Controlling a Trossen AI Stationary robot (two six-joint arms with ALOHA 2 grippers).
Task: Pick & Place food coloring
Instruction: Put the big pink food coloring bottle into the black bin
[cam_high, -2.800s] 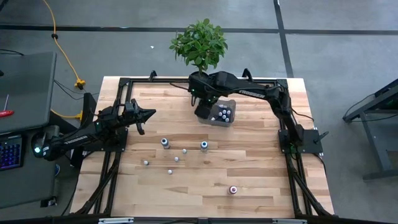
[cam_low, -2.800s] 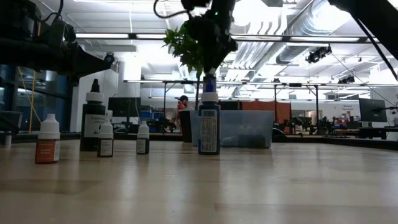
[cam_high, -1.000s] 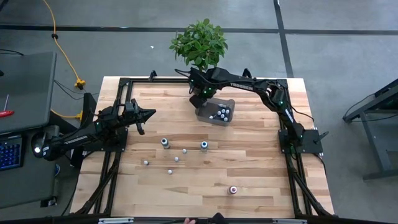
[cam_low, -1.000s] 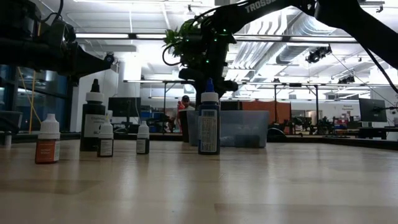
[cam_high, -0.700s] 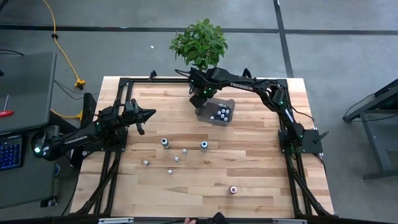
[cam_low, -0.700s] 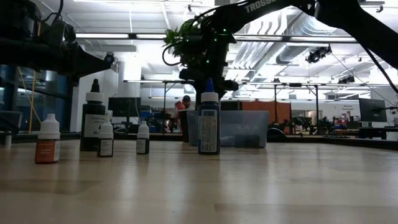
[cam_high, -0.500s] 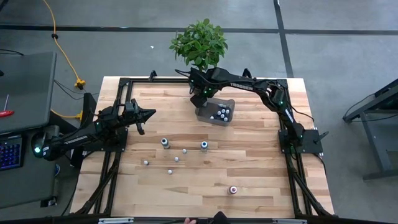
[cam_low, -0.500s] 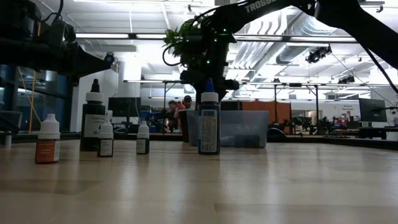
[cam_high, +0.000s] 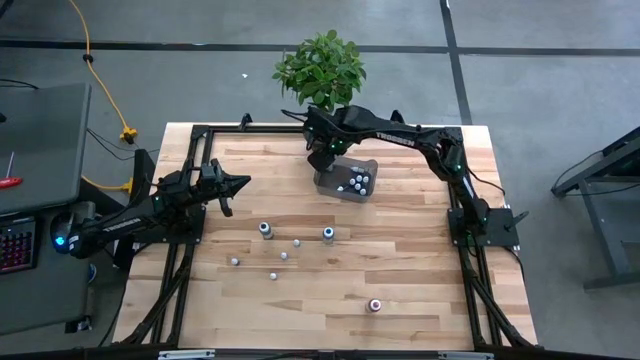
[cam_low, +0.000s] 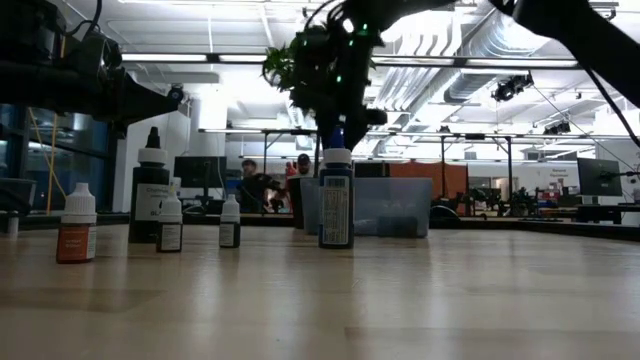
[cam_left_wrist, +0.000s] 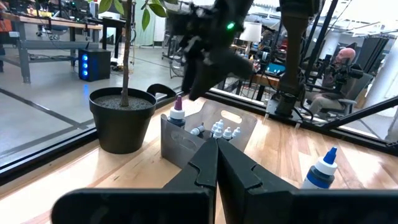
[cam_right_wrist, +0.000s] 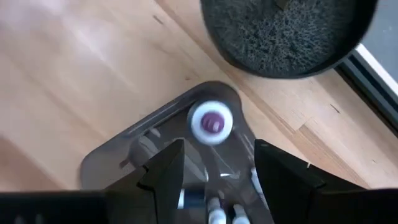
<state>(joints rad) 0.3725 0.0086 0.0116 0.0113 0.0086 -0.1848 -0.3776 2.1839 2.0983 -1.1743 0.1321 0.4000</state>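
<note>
Surface (cam_high: 420, 280): a light wooden top edged by a black frame, seen from above with both arms reaching in over it.

Bin (cam_high: 347, 179): a clear rectangular container placed at the far middle of the surface, just in front of the potted plant (cam_high: 321, 70); several food coloring bottles are stood inside it, their caps visible in the high view.

Purple-capped bottle (cam_right_wrist: 211, 122): stood upright in the bin's corner nearest the plant pot; it is also seen in the left wrist view (cam_left_wrist: 178, 111) at the bin's corner beside the pot.

Loose food coloring bottles: seven are left on the open surface in front of the bin, well apart from it. A blue-capped one (cam_high: 328, 233) and another (cam_high: 265, 231) are placed nearest the bin; four small whitish-capped ones (cam_high: 284, 256) are gathered between and in front of them; a red-capped one (cam_high: 375, 305) is set alone toward the near edge.

Right end effector (cam_high: 322, 158): held above the bin's plant-side end, directly over the purple-capped bottle; its fingers (cam_right_wrist: 165, 168) are spread apart with nothing gripped between them.

Left end effector (cam_high: 238, 184): parked over the left side of the surface, pointed toward the bin; its fingers (cam_left_wrist: 214, 163) are pressed together and hold nothing.

Background: people are seen at desks in the room beyond, in the low view.
</note>
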